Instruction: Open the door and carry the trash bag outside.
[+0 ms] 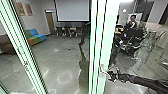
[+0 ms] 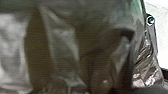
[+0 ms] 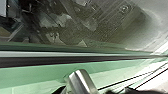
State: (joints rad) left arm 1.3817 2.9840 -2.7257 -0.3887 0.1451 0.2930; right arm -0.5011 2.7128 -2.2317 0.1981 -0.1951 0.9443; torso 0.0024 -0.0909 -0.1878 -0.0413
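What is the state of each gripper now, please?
Left gripper: cannot be told; trash bag is close.
Right gripper: at door handle; open or closed cannot be told.

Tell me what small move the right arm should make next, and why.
Probably nudge the right gripper slowly toward the metal handle: the gripper is right by the pale green frame that carries it, and whether its grip is secure I can't tell.

Green uprights (image 1: 23, 50) flank a visible gap.
Bare floor (image 1: 63, 58) shows between them; whether glass closes the gap cannot be determined. The centre upright (image 1: 108, 27) and metal handle (image 3: 80, 80) obstruct the right gripper's (image 1: 110, 75) forward path; beyond, a sofa (image 1: 36, 35) and chairs (image 1: 67, 30) limit floor room.
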